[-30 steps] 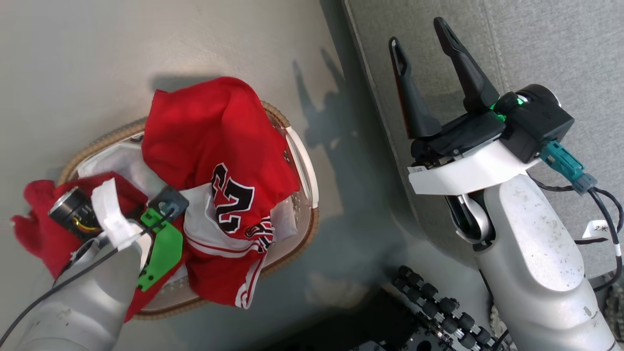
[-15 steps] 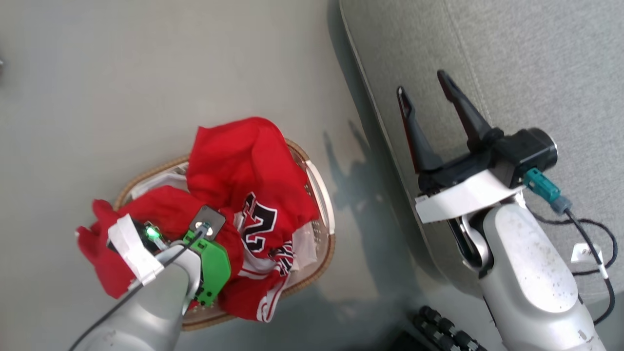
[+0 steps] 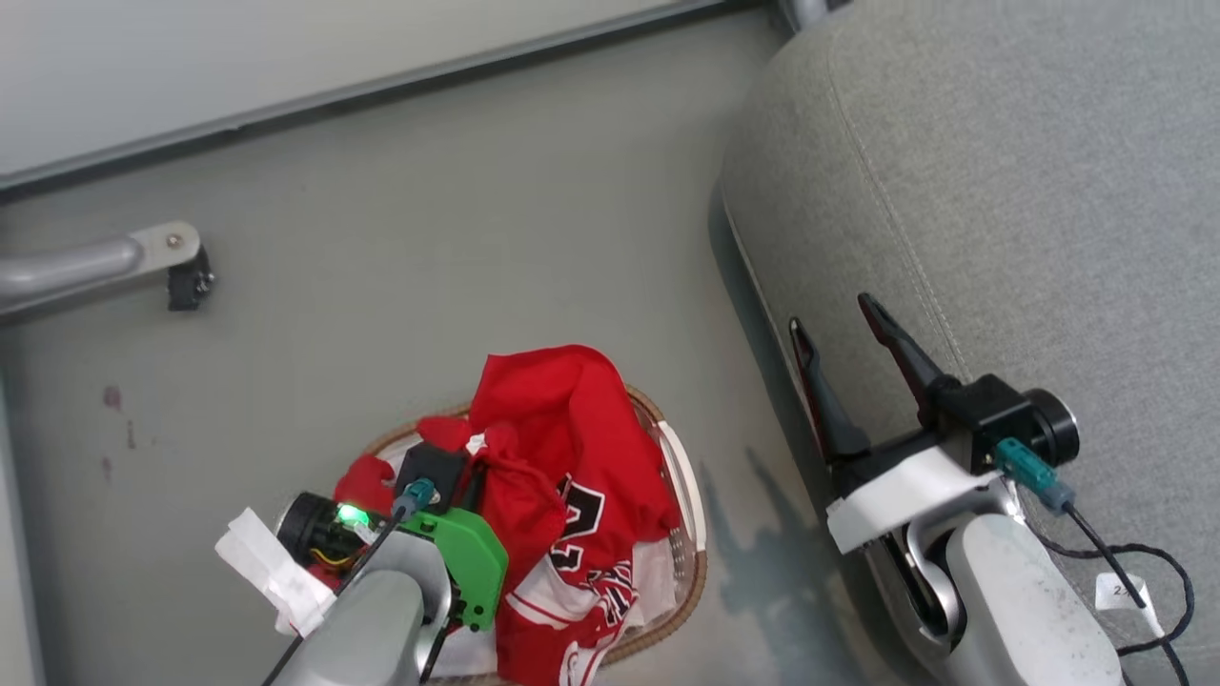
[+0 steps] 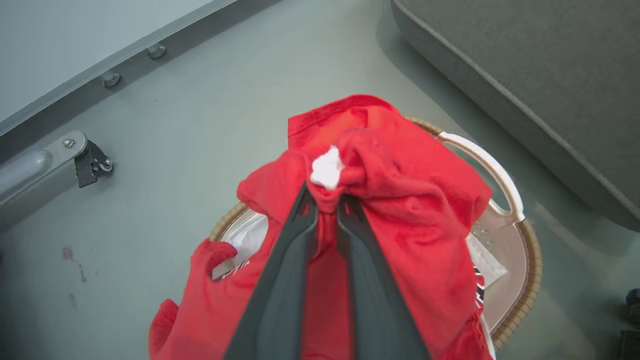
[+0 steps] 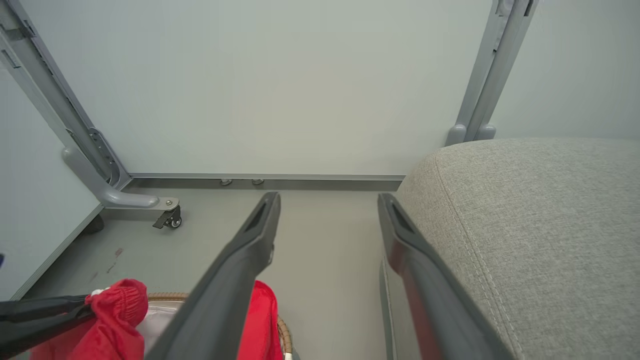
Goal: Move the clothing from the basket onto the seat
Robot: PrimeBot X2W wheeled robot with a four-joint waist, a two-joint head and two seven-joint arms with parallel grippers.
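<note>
The left gripper (image 4: pixel 327 196) is clenching a bunched fold of the clothing (image 4: pixel 425 200) over the basket (image 4: pixel 531 250) at lower centre, and is probably needing a high, slow lift toward the seat (image 4: pixel 525 65) at upper right, while the right gripper (image 3: pixel 843 329) is hanging spread and empty.

The jersey (image 3: pixel 572 429) is showing solid red, carrying black numerals outlined in white and white-and-red striped trim. The basket (image 4: pixel 536 255) is presenting white perforated plastic under a brown woven rim, with a white liner (image 4: pixel 245 235) showing inside, and the floor (image 3: pixel 429 267) is reading dull grey-green with a few reddish spots. The seat (image 3: pixel 1001 191) is showing a flecked mid-grey weave, the left gripper (image 4: pixel 326 197) is showing dark grey fingers, and a bright green bracket (image 3: pixel 472 562) is standing out on its wrist.
</note>
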